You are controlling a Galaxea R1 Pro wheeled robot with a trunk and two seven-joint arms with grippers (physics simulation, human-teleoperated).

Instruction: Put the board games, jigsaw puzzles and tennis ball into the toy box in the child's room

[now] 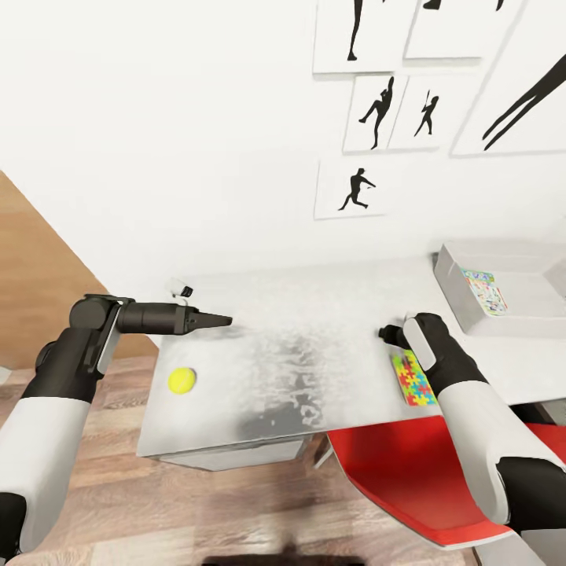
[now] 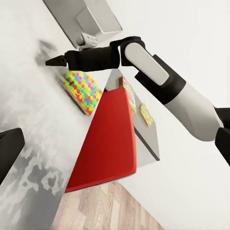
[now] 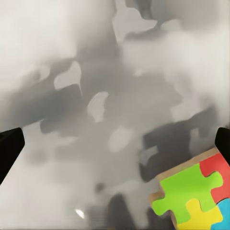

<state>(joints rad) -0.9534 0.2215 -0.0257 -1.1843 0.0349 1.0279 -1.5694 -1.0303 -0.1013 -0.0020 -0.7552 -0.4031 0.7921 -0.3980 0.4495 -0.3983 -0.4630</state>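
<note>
yellow-green tennis ball (image 1: 181, 380), multicoloured jigsaw puzzle (image 1: 413, 378)

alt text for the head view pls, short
Two robot arms reach over a pale mottled grey table against a white wall with silhouette sports posters. The left gripper hovers near a tennis ball; the right gripper sits beside a colourful jigsaw puzzle. A light grey toy box stands at the right; a red chair sits below.

tennis ball (image 1: 181, 380) on table (image 1: 314, 299) far left, jigsaw puzzle (image 1: 413, 378) at front edge right, toy box (image 1: 472, 303) behind it
</note>
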